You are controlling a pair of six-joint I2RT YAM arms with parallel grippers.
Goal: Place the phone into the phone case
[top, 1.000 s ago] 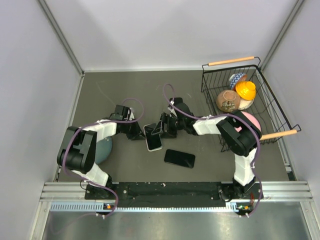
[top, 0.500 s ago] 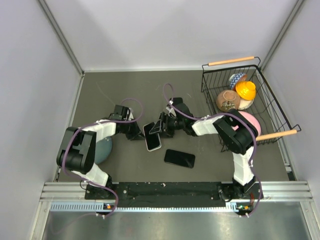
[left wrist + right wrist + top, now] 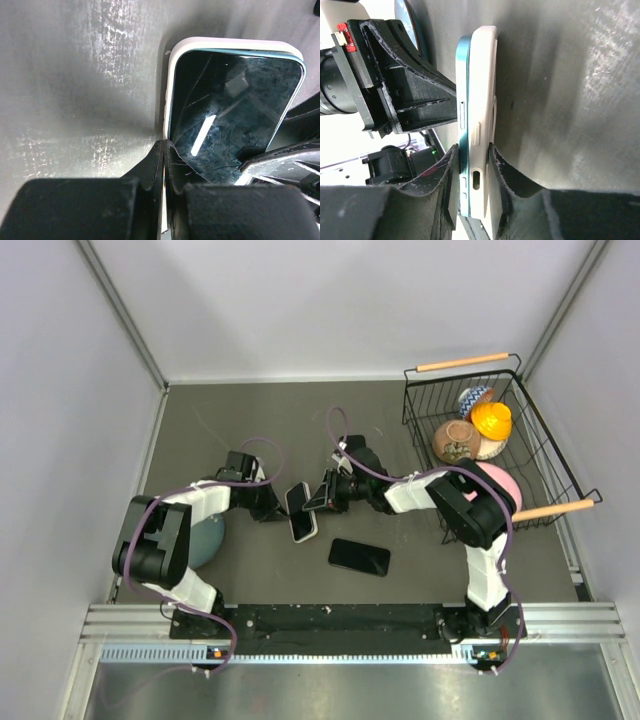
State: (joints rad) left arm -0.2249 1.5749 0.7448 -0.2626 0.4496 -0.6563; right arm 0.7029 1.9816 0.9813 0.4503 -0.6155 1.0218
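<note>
A teal-edged phone (image 3: 299, 510) with a dark screen (image 3: 235, 105) is partly seated in a white phone case (image 3: 485, 85) and held face up at a tilt just above the table between both arms. My left gripper (image 3: 165, 146) is shut, pinching the case's thin rim (image 3: 169, 100) at the phone's left side. From the other side, my right gripper (image 3: 474, 152) is shut across both, one finger (image 3: 446, 167) on the phone's face and the other finger (image 3: 504, 167) on the case's back. The phone's teal side (image 3: 463, 100) still stands a little proud of the case.
A second black phone (image 3: 359, 557) lies flat near the front. At the right a wire basket (image 3: 455, 365) holds a yellow bowl and round objects, with a pink plate in its near side. A grey-blue bowl (image 3: 210, 537) sits under my left arm.
My right gripper's jaws have closed from wide apart onto the phone and case. The phone and case shifted slightly left and up off the table. My left gripper stayed pinched.
</note>
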